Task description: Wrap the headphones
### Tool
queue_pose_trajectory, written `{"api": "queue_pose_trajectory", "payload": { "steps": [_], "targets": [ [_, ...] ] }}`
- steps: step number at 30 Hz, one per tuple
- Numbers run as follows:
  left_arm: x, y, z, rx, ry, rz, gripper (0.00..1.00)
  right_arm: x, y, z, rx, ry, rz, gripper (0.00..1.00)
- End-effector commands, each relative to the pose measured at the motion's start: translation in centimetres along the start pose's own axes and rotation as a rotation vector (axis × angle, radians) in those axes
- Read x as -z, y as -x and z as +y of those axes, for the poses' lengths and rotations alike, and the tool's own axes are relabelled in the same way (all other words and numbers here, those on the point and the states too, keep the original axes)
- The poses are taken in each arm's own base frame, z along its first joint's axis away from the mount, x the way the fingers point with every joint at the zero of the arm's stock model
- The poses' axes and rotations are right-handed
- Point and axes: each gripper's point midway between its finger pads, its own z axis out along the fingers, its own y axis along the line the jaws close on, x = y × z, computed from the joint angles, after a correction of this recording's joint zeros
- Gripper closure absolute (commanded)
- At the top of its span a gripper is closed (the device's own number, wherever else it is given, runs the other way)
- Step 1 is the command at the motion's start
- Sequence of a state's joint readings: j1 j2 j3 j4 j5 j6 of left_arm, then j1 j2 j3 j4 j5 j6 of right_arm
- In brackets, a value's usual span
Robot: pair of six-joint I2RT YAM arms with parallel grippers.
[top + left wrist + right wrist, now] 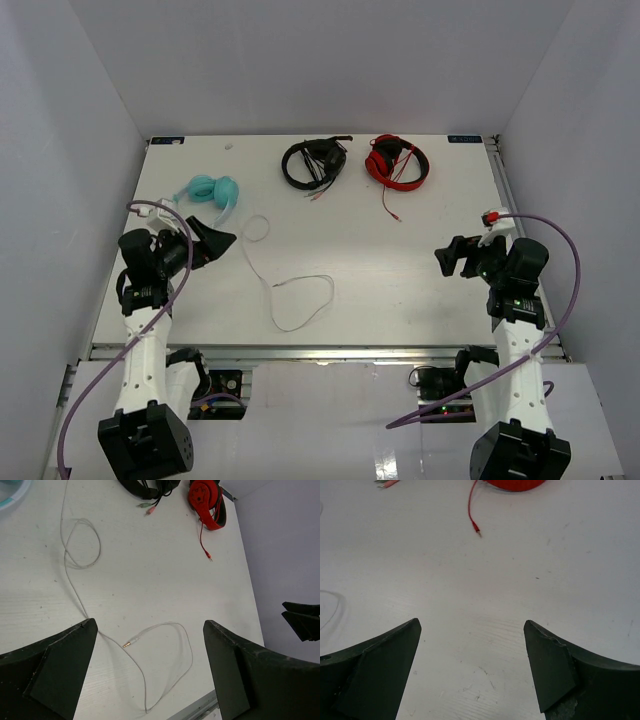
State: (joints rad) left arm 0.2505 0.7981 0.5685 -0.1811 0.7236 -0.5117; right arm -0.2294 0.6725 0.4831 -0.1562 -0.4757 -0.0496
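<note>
Headphones: The teal headphones [212,190] lie at about 10 o'clock on the table [420,300]. They are well apart from the black headphones [313,163] at 12 o'clock and the red headphones [397,160] at 1 o'clock.

Cable: The thin white cable [247,262] runs loose from the cups toward 5 o'clock. It forms a small loop, then a larger open loop near the table's middle. The plug [129,643] lies at the mouth of the larger loop.

Handling: You can expect the set to be light, with hard cups that may slide on the smooth surface. The cable looks limp and a little springy, so turns are likely to slacken unless kept taut. Lying flat, it is hard to pinch.

Where to hold: Steadying a cup or the headband with one gripper, and taking the cable at the plug end with the other, looks the safest grip.

Left arm: The left gripper [215,245] hangs just at 6 o'clock of the headphones, aimed toward 3 o'clock above the cable. Its fingers are spread wide with nothing between them.

Right arm: The right gripper [450,258] sits near the table's 3 o'clock edge, facing 9 o'clock. It is also spread wide and empty, well apart from the cable.
</note>
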Motion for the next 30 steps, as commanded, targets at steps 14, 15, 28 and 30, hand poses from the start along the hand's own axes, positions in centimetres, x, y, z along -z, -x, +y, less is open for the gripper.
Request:
{"api": "queue_pose_trajectory", "payload": {
  "steps": [14, 15, 28, 30],
  "targets": [
    [-2.2, 2.6, 13.4, 0.313, 0.623, 0.016, 0.02, -0.2, -3.7, 6.6, 0.231, 0.598, 0.098, 0.07],
    [-2.8, 3.2, 14.4, 0.354, 0.657, 0.030, 0.02, -0.2, -3.6, 6.7, 0.238, 0.601, 0.092, 0.07],
    [-9.0, 6.2, 26.6, 0.472, 1.029, 0.149, 0.20, 0.4, -2.7, 7.2, 0.272, 0.605, 0.049, 0.07],
    [-9.5, 6.0, 27.4, 0.463, 1.038, 0.161, 0.26, 0.4, -2.7, 7.2, 0.269, 0.607, 0.052, 0.08]
  ]
}}
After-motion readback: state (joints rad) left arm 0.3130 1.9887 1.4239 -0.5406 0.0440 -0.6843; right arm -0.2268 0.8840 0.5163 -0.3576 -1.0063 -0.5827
